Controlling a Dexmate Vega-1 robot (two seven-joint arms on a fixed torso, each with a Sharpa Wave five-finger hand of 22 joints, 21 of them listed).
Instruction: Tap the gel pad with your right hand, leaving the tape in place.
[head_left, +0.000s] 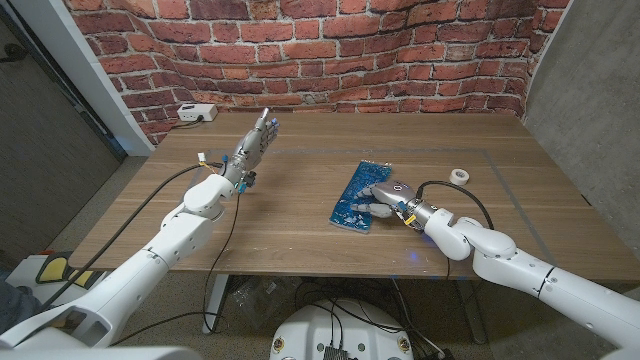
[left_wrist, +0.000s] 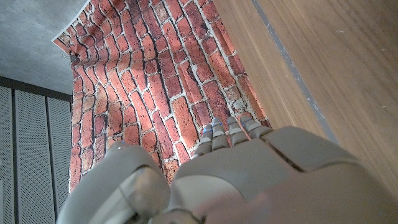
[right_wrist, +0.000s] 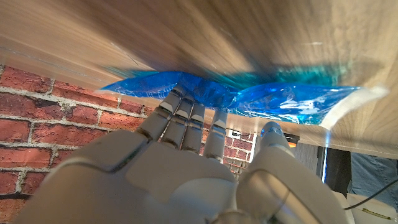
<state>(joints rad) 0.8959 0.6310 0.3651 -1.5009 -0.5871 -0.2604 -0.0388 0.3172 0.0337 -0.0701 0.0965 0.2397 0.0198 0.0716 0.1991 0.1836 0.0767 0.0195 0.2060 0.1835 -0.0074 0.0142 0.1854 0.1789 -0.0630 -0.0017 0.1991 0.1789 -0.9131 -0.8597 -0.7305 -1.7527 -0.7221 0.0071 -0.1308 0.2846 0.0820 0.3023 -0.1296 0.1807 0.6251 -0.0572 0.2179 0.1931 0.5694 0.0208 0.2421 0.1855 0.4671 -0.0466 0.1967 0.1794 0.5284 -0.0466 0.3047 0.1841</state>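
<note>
A wooden table (head_left: 300, 215) with a thin taped rectangle marked on its top stood before a red brick wall (head_left: 300, 45), with grey panels to either side of the room. A small white box (head_left: 197, 113) with a cable sat at the table's far left corner, beyond the left hand.

The left hand (head_left: 252, 148) was raised above the table on its outstretched arm, its fingers (left_wrist: 227, 134) straight and held close together, pointing toward the brick wall and holding nothing. In the left wrist view the fingertips showed against the bricks, with bare table wood beside them.

The right hand (head_left: 385, 194) lay on the blue gel pad (head_left: 356, 196), reaching in from the right arm, which came low across the table's near edge. Its fingers (right_wrist: 186, 118) were extended and slightly spread, the tips touching the pad's blue surface in the right wrist view, where the thumb stood a little apart from the others. It gripped nothing; the pad simply lay beneath the fingertips and extended past them on both sides, flat on the wood near the table's middle.

The roll of white tape (head_left: 461, 175) lay on the table beyond the right hand toward the far right, well apart from both the hand and the pad.
</note>
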